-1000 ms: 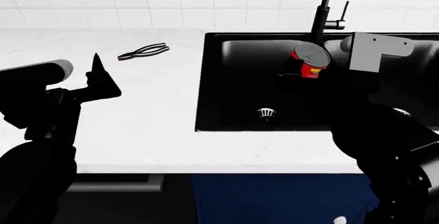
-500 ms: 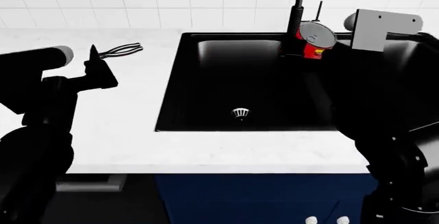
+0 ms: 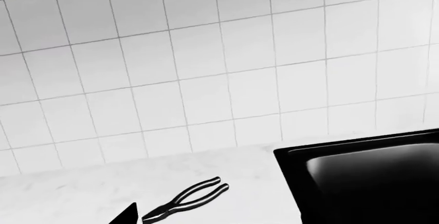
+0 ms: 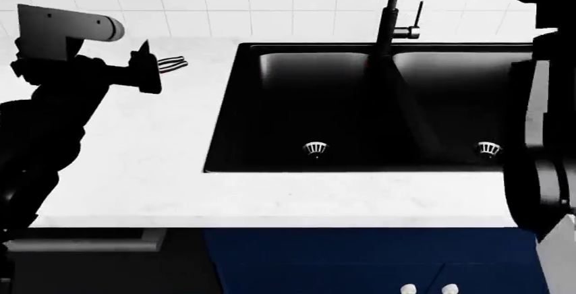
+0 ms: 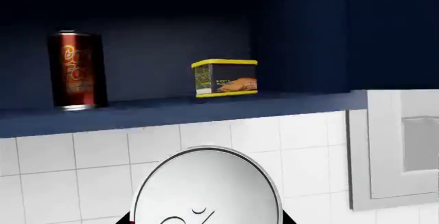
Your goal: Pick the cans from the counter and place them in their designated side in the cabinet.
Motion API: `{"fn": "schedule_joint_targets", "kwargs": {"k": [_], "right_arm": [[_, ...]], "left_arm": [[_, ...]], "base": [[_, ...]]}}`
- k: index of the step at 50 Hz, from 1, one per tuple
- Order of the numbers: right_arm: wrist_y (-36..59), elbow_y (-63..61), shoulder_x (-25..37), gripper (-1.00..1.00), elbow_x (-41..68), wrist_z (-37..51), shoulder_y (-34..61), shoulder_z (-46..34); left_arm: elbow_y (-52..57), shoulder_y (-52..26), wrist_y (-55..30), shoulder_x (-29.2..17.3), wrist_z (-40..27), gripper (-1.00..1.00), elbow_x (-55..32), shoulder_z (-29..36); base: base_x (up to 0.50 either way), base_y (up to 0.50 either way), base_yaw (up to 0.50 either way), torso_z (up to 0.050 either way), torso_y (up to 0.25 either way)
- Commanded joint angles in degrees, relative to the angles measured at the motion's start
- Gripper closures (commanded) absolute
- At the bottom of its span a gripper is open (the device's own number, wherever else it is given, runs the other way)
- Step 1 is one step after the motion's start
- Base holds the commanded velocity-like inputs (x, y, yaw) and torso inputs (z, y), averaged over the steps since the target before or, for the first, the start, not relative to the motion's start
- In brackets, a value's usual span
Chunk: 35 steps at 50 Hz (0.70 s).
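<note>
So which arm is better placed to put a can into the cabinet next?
The right. Its wrist view shows a silver can top at the gripper, facing the open cabinet shelf with a tall red can and a yellow-rimmed tin. The left gripper hangs by the pliers, apparently empty.

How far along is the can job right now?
Part way. A dark red can and a yellow tin already stand on the cabinet shelf. A silver can top fills the right wrist view's foreground, apparently carried but not yet shelved. No cans show on the counter.
</note>
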Motion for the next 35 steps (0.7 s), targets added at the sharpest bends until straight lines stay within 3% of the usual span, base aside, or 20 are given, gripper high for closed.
{"fn": "schedule_joint_targets", "kwargs": {"k": [1,8,18,35], "right_arm": [[-10.79,32.61,-6.07,1.00,-12.03,-8.04,24.70,-0.35],[-4.92,32.61,-7.25,1.00,-19.98,-9.18,29.96,5.31],[-1.65,32.62,-8.79,1.00,-22.58,-9.42,33.09,3.71],[-1.65,32.62,-8.79,1.00,-22.58,-9.42,33.09,3.71]], "left_arm": [[-8.73,-8.94,-2.93,0.21,6.76,-1.00,1.22,4.20],[-14.53,-13.89,-6.33,0.87,12.74,-1.00,1.83,8.43],[-19.71,-24.01,-9.01,0.02,25.62,-1.00,3.09,14.88],[-21.77,-28.15,-9.56,-2.07,32.85,-1.00,3.86,17.89]], "base": [[0.00,0.00,0.00,0.000,0.000],[0.00,0.00,0.00,0.000,0.001],[0.00,0.00,0.00,0.000,0.000],[0.00,0.00,0.00,0.000,0.000]]}}
